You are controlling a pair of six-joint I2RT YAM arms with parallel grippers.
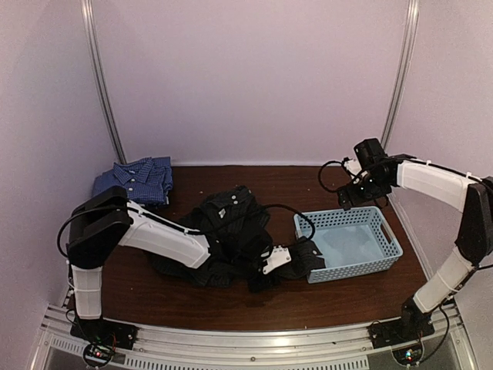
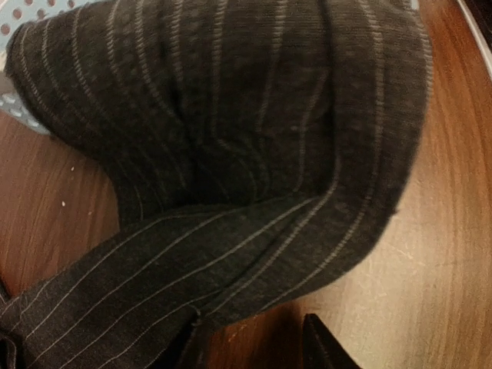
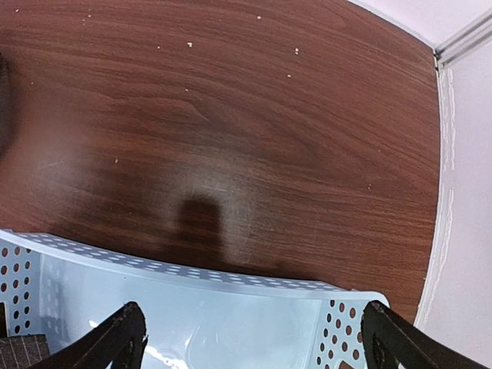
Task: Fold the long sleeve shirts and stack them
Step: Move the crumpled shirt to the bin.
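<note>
The black pinstriped shirt [image 1: 231, 227] lies crumpled mid-table, one sleeve reaching right to the basket's near-left corner. My left gripper [image 1: 296, 258] sits low on that sleeve. In the left wrist view the pinstriped cloth [image 2: 231, 154] fills most of the frame. The left gripper [image 2: 246, 350] has its fingertips [image 2: 323, 346] part-way apart, bare wood between them and the cloth's edge over the left one. The blue checked shirt [image 1: 137, 179] lies folded at the back left. My right gripper [image 1: 356, 189] hangs open [image 3: 254, 346] over the basket's far rim, holding nothing.
A light blue perforated plastic basket [image 1: 385, 231] stands right of centre; its rim [image 3: 192, 273] crosses the right wrist view and a corner [image 2: 23, 11] shows behind the cloth. A bit of pinstriped cloth [image 3: 19, 350] lies inside it. Pale walls enclose the brown table [image 1: 308, 181].
</note>
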